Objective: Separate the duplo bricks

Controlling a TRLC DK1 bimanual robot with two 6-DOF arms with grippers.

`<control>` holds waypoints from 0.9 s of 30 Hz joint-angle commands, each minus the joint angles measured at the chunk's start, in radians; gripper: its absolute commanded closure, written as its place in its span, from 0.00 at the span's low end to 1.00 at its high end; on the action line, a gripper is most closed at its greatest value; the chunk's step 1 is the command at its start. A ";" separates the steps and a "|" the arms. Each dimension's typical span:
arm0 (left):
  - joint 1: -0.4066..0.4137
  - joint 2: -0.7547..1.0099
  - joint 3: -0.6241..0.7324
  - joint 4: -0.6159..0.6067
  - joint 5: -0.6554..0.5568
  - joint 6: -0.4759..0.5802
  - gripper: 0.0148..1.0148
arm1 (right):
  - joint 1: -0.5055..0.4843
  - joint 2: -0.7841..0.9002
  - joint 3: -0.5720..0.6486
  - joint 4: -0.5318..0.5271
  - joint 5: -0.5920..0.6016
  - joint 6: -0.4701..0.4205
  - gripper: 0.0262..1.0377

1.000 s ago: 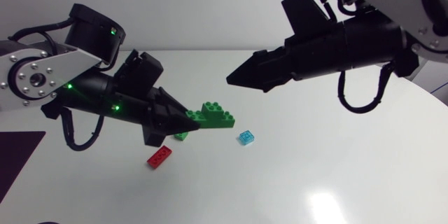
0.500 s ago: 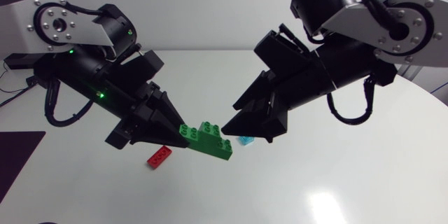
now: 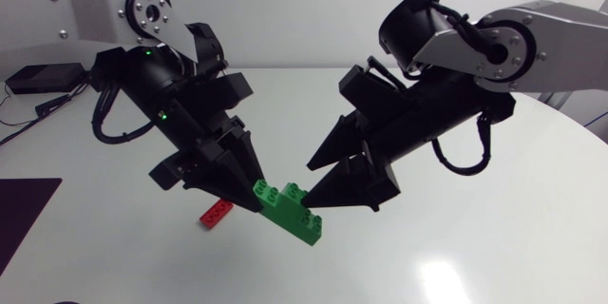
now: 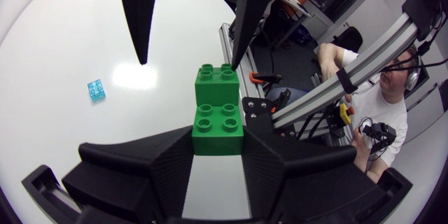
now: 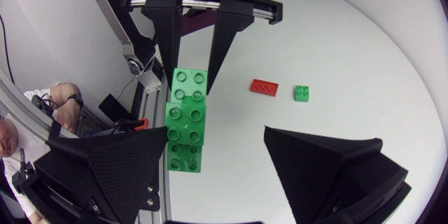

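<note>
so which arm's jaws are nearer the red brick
Left. The left arm, jaws shut on the green stack, is well above the red brick; the right arm, jaws open, is beyond the stack, farther off.

Head view above the table, wrist views close, face to face (sharing green bricks).

A white round table carries 1 bright patch of reflected light on its glossy top. Near its far left edge sits 1 small black box with thin cables trailing from it.
</note>
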 commanded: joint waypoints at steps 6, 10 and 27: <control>-0.012 0.076 0.068 -0.024 0.023 0.046 0.65 | -0.019 0.033 -0.009 -0.036 -0.055 -0.058 0.05; -0.017 0.084 0.077 -0.024 0.023 0.045 0.65 | -0.021 0.033 -0.012 -0.043 -0.071 -0.060 0.05; -0.061 0.091 0.095 -0.024 0.023 0.019 0.65 | -0.041 0.052 -0.049 -0.088 -0.147 -0.116 0.27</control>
